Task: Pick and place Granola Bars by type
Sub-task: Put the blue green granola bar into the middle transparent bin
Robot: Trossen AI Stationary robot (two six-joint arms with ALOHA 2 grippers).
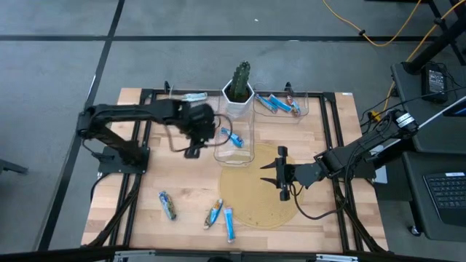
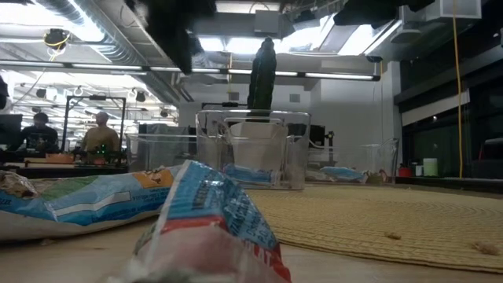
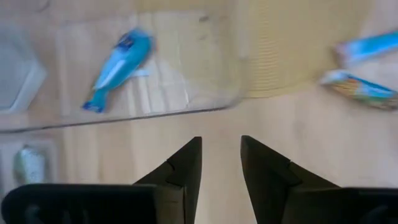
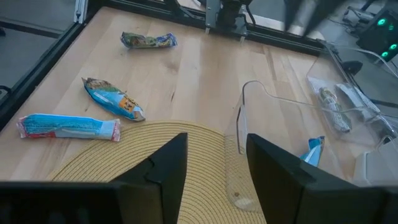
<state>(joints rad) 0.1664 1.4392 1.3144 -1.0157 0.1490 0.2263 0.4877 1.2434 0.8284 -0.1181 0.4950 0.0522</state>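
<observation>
High view alone takes in the whole wooden table (image 1: 182, 189): the left gripper (image 1: 192, 151) hovers empty, jaws narrowly parted, just left of a clear bin (image 1: 244, 149) holding one blue bar (image 1: 231, 137); the right gripper (image 1: 273, 173) waits empty, jaws apart, over the round woven mat (image 1: 255, 200); three bars (image 1: 218, 215) lie loose along the near edge, and more sit in the two far bins (image 1: 280, 104) flanking a potted cactus (image 1: 239, 86). Low view shows what the others miss, a workshop with ceiling strip lights and two people seated at far left (image 2: 71, 134), and a wrapper (image 2: 206, 228) filling its foreground.
</observation>
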